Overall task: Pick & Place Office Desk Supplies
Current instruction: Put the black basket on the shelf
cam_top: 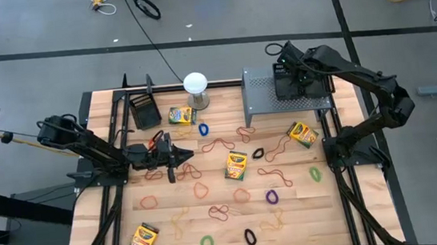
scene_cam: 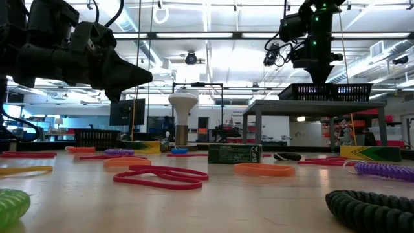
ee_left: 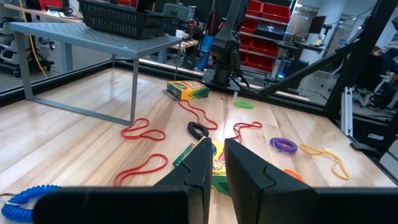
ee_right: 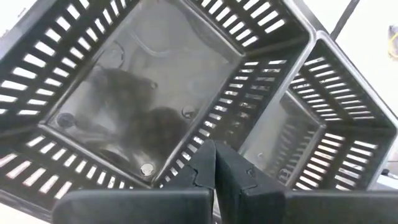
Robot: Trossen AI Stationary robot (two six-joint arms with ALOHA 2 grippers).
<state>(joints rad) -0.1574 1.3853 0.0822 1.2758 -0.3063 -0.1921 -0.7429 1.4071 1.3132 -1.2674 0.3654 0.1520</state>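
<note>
High view: left gripper [cam_top: 176, 162] near crayon box [cam_top: 236, 166], fingers nearly together, holding nothing. Right gripper [ee_right: 214, 163] shut, empty, over bins [ee_right: 149, 81].

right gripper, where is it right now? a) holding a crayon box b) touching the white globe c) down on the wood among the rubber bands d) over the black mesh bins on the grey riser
d: the right gripper, fingers shut and empty, hangs over the black mesh bins that sit on the grey riser, well away from the white globe.
</note>
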